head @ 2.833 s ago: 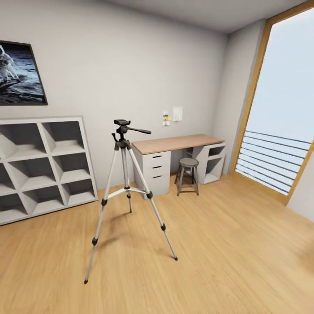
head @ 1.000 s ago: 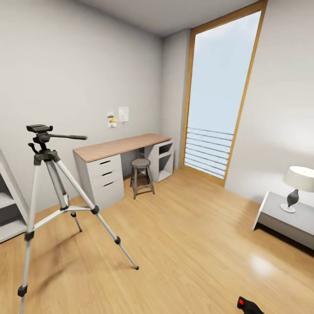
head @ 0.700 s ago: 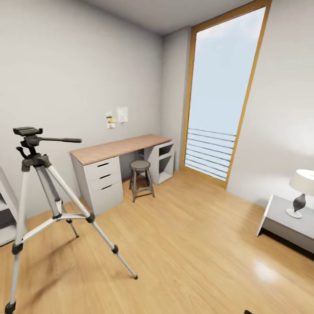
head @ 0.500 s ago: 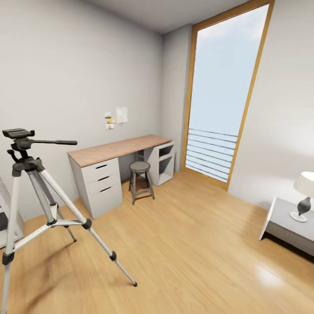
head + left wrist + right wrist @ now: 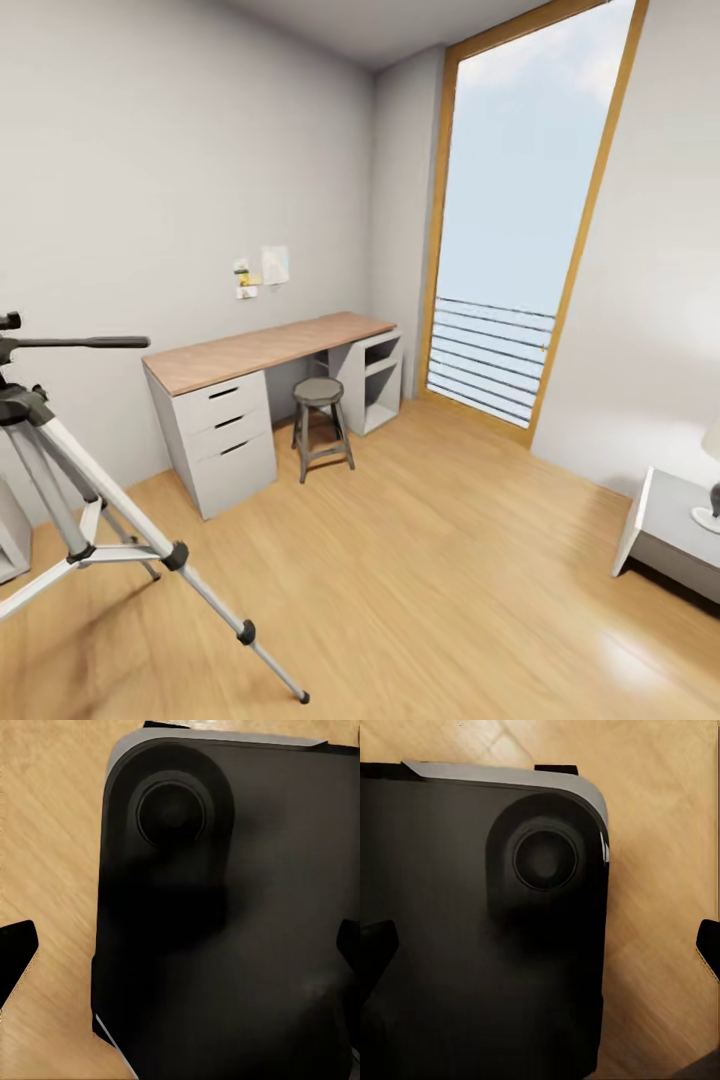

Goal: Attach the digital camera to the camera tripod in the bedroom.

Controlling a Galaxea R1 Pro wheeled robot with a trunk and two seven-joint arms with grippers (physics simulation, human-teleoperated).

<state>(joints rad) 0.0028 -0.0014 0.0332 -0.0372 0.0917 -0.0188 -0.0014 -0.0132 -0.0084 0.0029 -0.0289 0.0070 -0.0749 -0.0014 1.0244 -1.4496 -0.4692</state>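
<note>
head: forward across room | wrists: close, down at base [image 5: 225, 930], floor [image 5: 660, 832]

Daylight pours in through the tall window [image 5: 520, 220] at the right, leaving the pale walls evenly bright and the room softly lit. A glossy sheen lies on the wood floor [image 5: 440, 570] near the lower right corner. The camera tripod [image 5: 70, 490] throws a faint, diffuse shadow across the planks. Straight edges lean outward toward the frame borders (wide-angle stretch). Both wrist views are dim, with a dark, slightly soft black body close to the lens.
</note>
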